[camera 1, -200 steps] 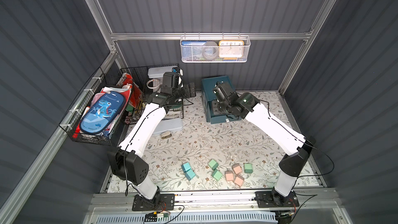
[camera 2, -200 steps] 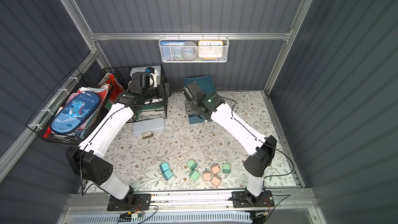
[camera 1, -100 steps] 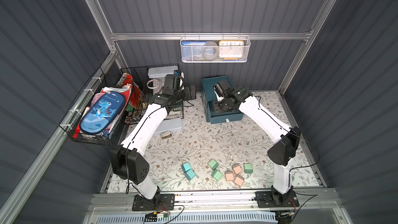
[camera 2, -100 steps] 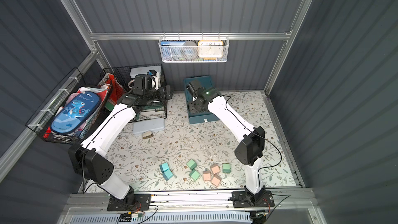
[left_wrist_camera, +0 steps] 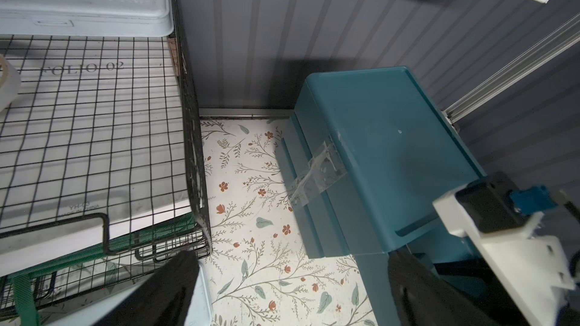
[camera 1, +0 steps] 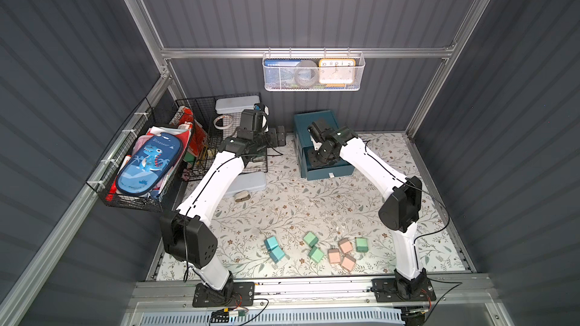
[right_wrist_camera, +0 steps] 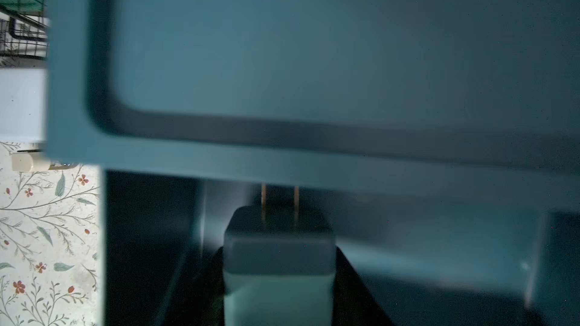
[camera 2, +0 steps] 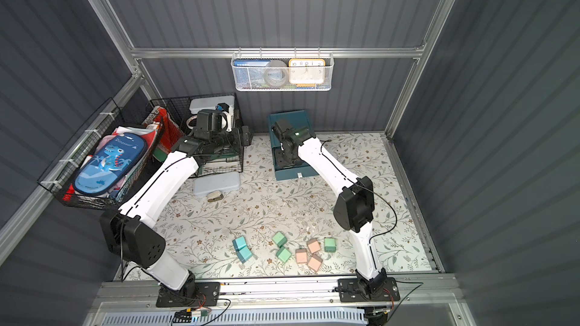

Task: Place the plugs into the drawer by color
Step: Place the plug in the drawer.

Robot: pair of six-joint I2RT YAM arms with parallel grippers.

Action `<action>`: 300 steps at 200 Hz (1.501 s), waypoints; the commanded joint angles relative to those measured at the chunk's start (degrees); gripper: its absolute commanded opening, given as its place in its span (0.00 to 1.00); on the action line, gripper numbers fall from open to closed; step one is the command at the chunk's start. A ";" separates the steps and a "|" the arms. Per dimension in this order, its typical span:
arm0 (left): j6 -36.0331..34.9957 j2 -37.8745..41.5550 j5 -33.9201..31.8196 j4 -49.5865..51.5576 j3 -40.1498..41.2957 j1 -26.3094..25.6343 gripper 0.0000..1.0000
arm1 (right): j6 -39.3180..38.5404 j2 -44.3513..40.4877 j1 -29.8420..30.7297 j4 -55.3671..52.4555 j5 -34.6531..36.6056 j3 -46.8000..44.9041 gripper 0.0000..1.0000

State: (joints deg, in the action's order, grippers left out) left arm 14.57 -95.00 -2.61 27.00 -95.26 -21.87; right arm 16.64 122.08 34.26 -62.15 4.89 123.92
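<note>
The cell was walled in dark grey slatted panels, its floor a floral mat (camera 1: 314,202). At the left wall hung a wire basket (camera 1: 131,203) holding a dinosaur pencil case (camera 1: 147,161). Just right of it, at the far side, stood a black wire rack (camera 1: 201,114). The left gripper (camera 1: 277,135) hung between that rack and the drawer cabinet (camera 1: 303,120), fingers spread wide, empty and touching nothing. The cabinet stood at far centre with one drawer (camera 1: 317,173) pulled out toward the near side; which tier could not be settled. The right gripper (camera 1: 315,159) reached down into that open drawer, fingers clamped on a pale plug (right_wrist_camera: 278,265), judged blue by elimination and not yet released. Eight plugs lay loose on the near part of the mat: two blue plugs (camera 1: 274,247) touching each other at the left, with three green plugs (camera 1: 310,239) and three pink plugs (camera 1: 345,245) mingled to their right. On this evidence no plug was confirmed stowed. The first stood at the point of delivery and eight were left to sort, with separate drawers for green and pink apparently unopened.
</note>
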 commanded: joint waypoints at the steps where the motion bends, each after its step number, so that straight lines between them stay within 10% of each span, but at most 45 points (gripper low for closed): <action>1: -1.29 0.96 0.34 -0.03 0.87 -0.37 0.99 | -0.64 1.04 -0.56 -0.08 -1.24 1.74 0.27; 77: -1.64 1.14 -1.03 0.15 -0.01 -0.37 0.99 | -0.73 -1.09 -1.00 -1.09 -0.83 3.39 0.59; 129: -0.53 3.02 -1.07 3.58 -0.30 -0.28 0.99 | -1.43 -6.01 0.24 -3.74 -1.98 12.56 0.63; 223: -0.94 7.51 -4.12 8.73 2.77 2.92 0.99 | -9.45 -30.33 27.78 27.16 -0.21 -35.20 0.57; 300: 1.05 8.78 -5.00 7.89 7.02 7.98 0.99 | -12.26 -18.42 35.36 41.26 -7.35 -49.07 0.56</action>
State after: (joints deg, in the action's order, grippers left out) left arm 14.61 -87.15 -7.38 34.61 -88.68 -14.46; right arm 5.80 101.47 69.58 -25.93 1.02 74.54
